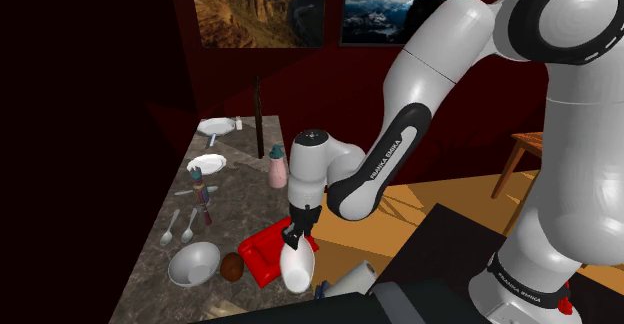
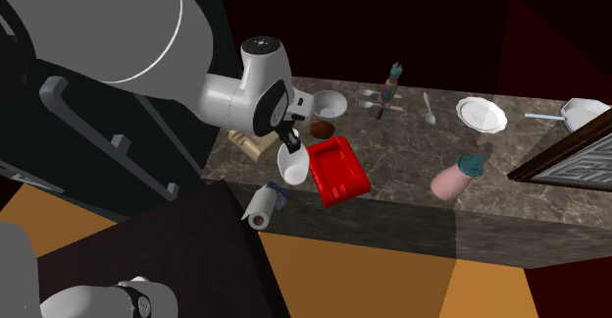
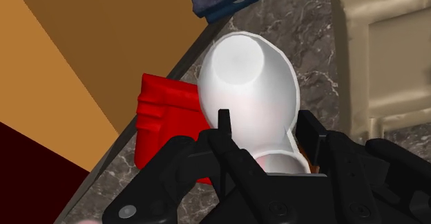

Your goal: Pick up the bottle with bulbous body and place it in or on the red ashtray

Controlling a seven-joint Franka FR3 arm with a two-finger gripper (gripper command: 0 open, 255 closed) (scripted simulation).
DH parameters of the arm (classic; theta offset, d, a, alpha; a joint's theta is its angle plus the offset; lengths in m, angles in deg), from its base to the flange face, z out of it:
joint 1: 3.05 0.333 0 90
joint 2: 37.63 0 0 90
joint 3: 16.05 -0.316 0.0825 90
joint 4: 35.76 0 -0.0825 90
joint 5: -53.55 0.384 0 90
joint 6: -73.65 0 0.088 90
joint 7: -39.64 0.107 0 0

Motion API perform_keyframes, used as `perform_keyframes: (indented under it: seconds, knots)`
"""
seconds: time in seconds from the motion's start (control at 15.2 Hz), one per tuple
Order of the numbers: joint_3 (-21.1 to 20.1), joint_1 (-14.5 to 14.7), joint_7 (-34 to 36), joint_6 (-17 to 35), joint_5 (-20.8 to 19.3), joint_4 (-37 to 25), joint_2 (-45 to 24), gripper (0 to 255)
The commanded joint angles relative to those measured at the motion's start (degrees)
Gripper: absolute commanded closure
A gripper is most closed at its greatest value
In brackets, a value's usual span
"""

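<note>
A white bottle with a bulbous body (image 1: 298, 264) hangs neck-up in my black gripper (image 1: 293, 238), which is shut on its narrow neck. In the wrist view the bottle's (image 3: 248, 91) round base points away from the hand, and the fingers (image 3: 224, 124) clasp the neck on both sides. The red ashtray (image 1: 265, 252), a boxy red dish, lies on the marble counter right beside the bottle, toward the shoulder view's left. From the second exterior view the bottle (image 2: 292, 164) is at the ashtray's (image 2: 338, 172) left edge, near the counter's front edge. Whether the base touches the counter I cannot tell.
A white bowl (image 1: 194, 263) and a brown ball (image 1: 232, 265) lie left of the ashtray. Farther back are spoons (image 1: 172, 230), a dark bottle (image 1: 201, 197), a pink bottle (image 1: 277, 168) and two plates (image 1: 207, 163). A white roll (image 1: 350, 277) overhangs the counter edge. A beige tray (image 3: 387, 57) lies nearby.
</note>
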Motion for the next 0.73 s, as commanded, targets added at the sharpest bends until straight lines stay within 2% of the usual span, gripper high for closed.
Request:
perform_keyframes:
  seconds: [0.0,0.66]
  knots:
    - [-1.05,-0.86,-1.28,-1.26,1.56,0.2,1.57,255]
    - [-4.86,-3.45,-7.01,-7.83,9.26,0.37,9.17,255]
